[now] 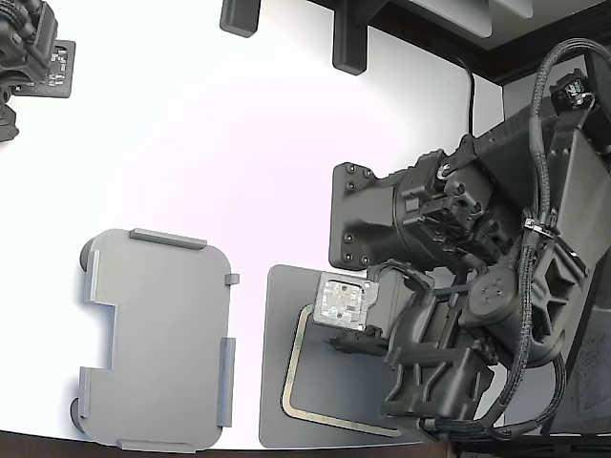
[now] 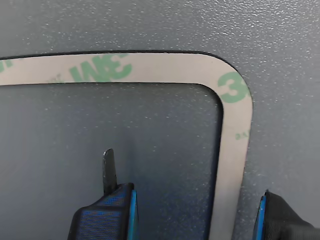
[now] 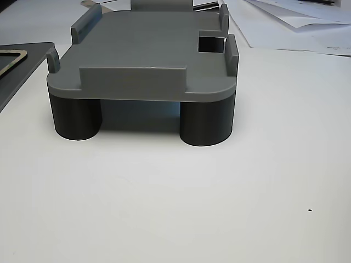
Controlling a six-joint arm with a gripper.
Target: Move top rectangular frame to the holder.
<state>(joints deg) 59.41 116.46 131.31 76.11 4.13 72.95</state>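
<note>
Grey plastic holder (image 1: 158, 339) stood bare at the exterior view's left, well apart from the arm.

To its right the dark mat (image 1: 286, 382) carried the tan rectangular frame (image 1: 298, 358), lying flat and partly hidden under the arm. The gripper (image 2: 192, 210) hung low with fingers (image 2: 112, 207) spread apart, straddling one side of the frame near its corner, holding nothing.

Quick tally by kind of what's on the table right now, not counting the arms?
Beige rectangular frame: 1
Light grey holder: 1
Dark grey mat: 1
Total: 3

The frame lies flat on the mat. The gripper is open above it, one finger on each side of the frame's strip.
</note>
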